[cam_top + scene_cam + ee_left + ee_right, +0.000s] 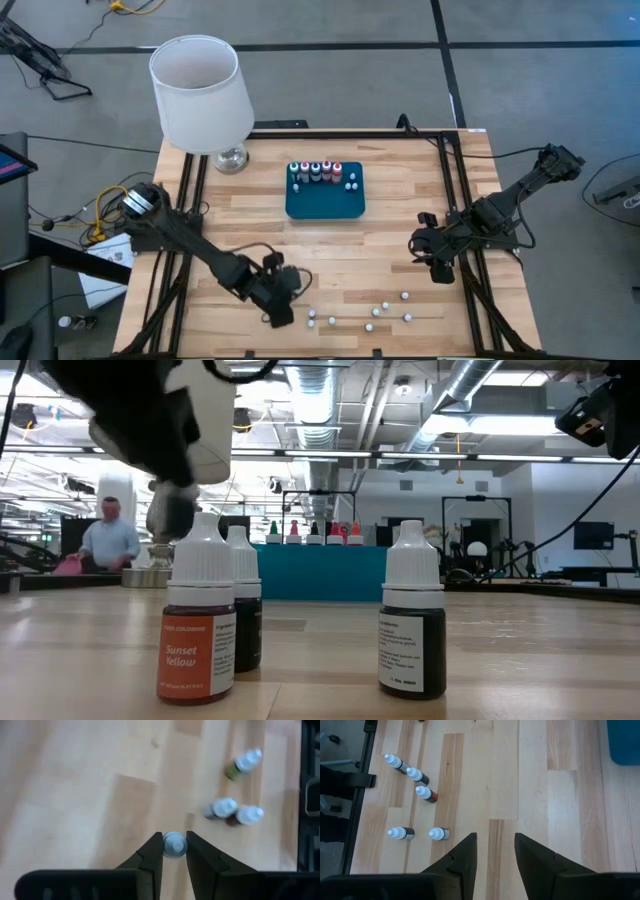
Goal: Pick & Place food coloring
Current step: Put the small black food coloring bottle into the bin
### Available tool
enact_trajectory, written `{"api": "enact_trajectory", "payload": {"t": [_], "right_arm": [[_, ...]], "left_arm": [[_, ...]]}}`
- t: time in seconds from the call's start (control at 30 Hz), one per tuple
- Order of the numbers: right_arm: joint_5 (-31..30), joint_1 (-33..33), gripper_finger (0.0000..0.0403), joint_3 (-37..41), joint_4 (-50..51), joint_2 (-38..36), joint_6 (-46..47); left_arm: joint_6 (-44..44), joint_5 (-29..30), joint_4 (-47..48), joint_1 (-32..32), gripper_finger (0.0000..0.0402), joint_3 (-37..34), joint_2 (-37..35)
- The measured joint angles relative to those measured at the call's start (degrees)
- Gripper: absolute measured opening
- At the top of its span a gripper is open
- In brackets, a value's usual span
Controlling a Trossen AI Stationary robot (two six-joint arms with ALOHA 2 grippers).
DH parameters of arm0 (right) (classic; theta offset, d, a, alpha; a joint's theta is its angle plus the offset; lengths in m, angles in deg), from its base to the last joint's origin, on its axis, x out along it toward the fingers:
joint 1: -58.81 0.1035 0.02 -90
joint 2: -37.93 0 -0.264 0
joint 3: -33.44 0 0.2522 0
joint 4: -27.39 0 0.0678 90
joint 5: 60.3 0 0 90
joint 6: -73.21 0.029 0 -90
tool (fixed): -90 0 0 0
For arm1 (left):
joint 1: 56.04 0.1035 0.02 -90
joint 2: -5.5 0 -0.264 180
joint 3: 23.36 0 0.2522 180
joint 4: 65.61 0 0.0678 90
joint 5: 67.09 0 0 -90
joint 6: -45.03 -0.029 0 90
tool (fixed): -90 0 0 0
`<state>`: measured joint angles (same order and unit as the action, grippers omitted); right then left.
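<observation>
**Left Gripper Closed About a White-Capped Bottle at the Near Table Edge**

Fingers [150,857] of the left gripper [174,851] stand on either side of one small bottle [174,844], its white cap seated between the tips; they are grasping it or very nearly so, with contact on both sides apparent in the left wrist view. From above, this gripper [279,303] sits low over the near left portion of the wooden table [400,200].

Remaining loose food coloring bottles [370,312] stand scattered along the near edge, to the right of the left gripper. Three of them [235,812] lie just beyond its fingertips, two touching or nearly so, one apart.

A dark teal tray [325,203] rests at table centre. Five coloured bottles [315,171] stand in a row along its far side, with three white ones [352,182] at its right end.

Right gripper [438,262] hangs near the right table edge, well apart from the tray, its fingers [462,855] spread and holding nothing.

A white lamp [200,95] stands at the far left corner. One bottle in the low view reads "Sunset Yellow" [196,622]. A person [108,540] is visible in the room behind.
</observation>
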<state>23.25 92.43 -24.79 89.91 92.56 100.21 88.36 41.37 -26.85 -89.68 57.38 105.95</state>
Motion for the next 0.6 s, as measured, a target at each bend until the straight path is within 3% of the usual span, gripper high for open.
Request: {"api": "enact_trajectory", "payload": {"t": [0.23,0.6], "right_arm": [[-0.08,0.0,0.012,0.0,-0.01,0.0,0.0],[-1.22,0.0,0.012,-0.02,-1.53,0.02,0.33]], "left_arm": [[-0.1,6.49,9.29,6.38,0.0061,0.0,-8.41],[-9.19,7.04,11.54,22.15,0.0062,0.0,-11.74]]}}
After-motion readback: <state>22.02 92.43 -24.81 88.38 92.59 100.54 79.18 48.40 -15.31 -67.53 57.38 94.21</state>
